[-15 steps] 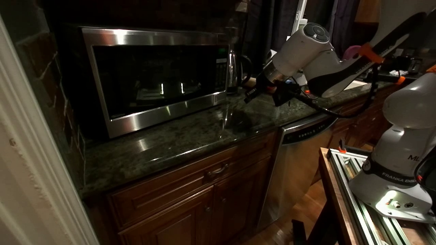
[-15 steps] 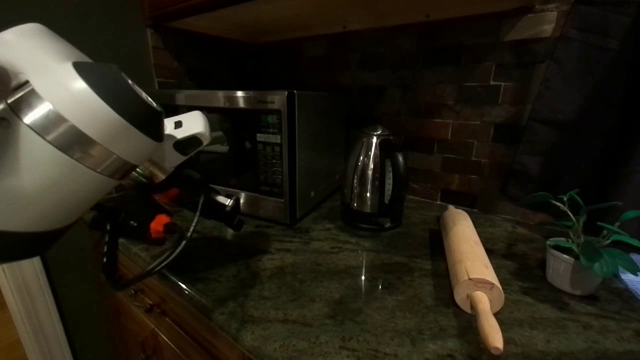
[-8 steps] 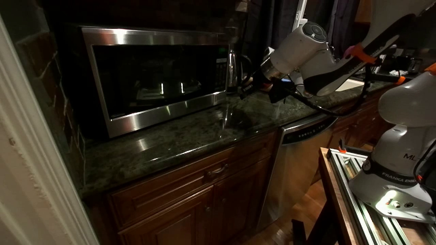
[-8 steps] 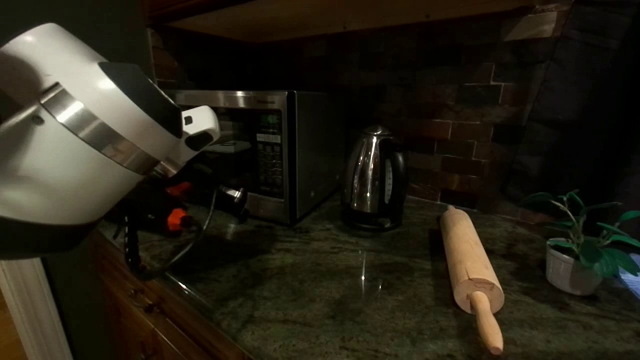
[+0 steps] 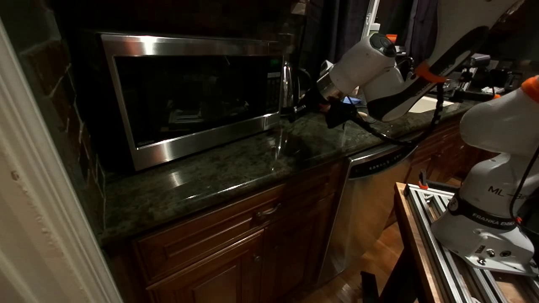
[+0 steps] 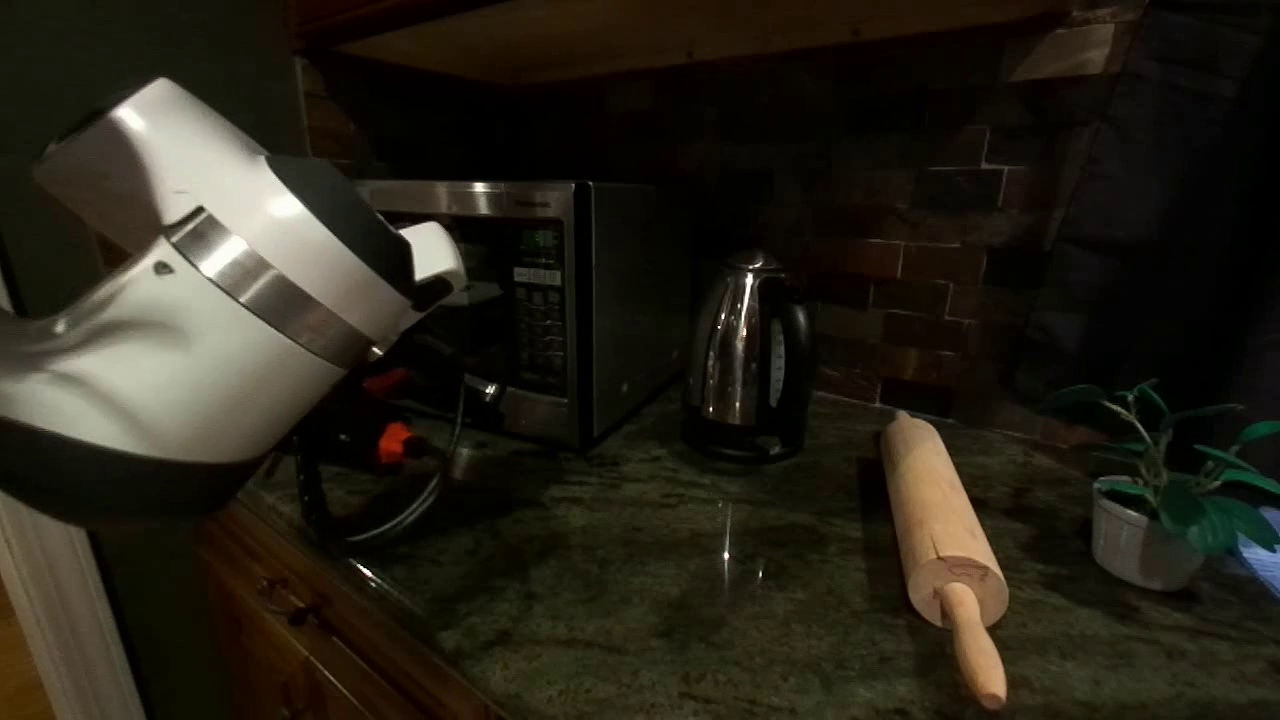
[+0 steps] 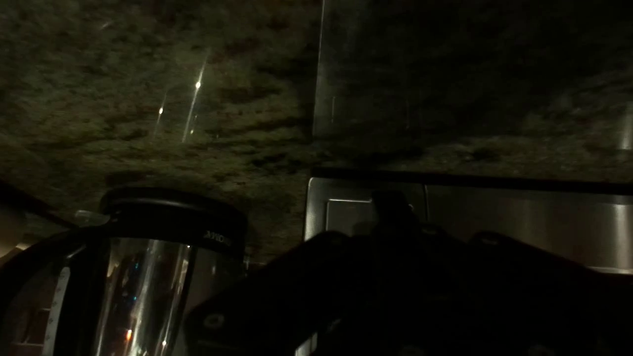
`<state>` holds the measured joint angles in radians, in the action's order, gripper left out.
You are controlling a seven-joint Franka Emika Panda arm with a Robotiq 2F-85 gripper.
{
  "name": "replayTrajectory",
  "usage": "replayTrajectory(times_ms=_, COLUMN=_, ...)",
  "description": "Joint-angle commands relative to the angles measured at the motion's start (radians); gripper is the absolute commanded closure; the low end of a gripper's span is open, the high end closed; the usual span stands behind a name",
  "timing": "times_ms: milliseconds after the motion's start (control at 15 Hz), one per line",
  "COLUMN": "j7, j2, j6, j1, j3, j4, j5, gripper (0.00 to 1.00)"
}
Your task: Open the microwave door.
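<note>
Microwave door (image 5: 187, 99): shut, its dark glass flush in the front of the microwave (image 6: 605, 310), which is set toward the back edge of the counter (image 5: 219, 172), by the corner at the brick wall (image 5: 44, 69), faced to the front edge.
Steel push-button (image 7: 348, 215): framed in the microwave's lower front, at the end away from that corner; taken as the door release.
Robotiq gripper (image 7: 391, 201): closed, tips together, nothing seen held; in the wrist view, which reads upside down, the button's door-side part is covered by the tips. Touching or just short: cannot be told.
Electric kettle (image 6: 740, 350): stood just beside the microwave along the back edge; to be given room.
Button push: judged the step in hand. Tips best shifted slightly toward the kettle, centred, then driven straight at the back edge; a slanted push may be lost onto the door. Force to be built slowly, lest the microwave be slid backward.
Door swing: if the door is sprung, the gripper to be drawn toward the front edge, so the swing is not blocked.
</note>
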<state>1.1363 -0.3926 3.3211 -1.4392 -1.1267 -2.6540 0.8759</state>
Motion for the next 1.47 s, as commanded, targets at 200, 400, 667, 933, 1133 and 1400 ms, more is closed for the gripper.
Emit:
replayTrajectory(times_ms=200, j7=-0.003, j2=-0.092, j6=0.165, j1=-0.343, j3=-0.315, j4=0.034, j5=-0.086, gripper=1.0)
replayTrajectory(times_ms=400, j7=-0.006, j2=-0.158, j6=0.247, j1=-0.488, j3=-0.453, j4=0.058, j5=-0.156, gripper=1.0)
replayTrajectory(times_ms=667, j7=-0.008, j2=-0.258, j6=0.348, j1=-0.629, j3=-0.591, j4=0.099, j5=-0.247, gripper=1.0)
replayTrajectory(times_ms=933, j7=-0.279, j2=-0.253, j6=0.368, j1=-0.702, j3=-0.738, j4=0.103, j5=-0.571, gripper=1.0)
replayTrajectory(times_ms=1133, j7=-0.407, j2=-0.254, j6=0.39, j1=-0.745, j3=-0.828, j4=0.114, j5=-0.726, gripper=1.0)
replayTrajectory(times_ms=1400, j7=-0.496, j2=-0.254, j6=0.442, j1=-0.809, j3=-0.916, j4=0.128, j5=-0.814, gripper=1.0)
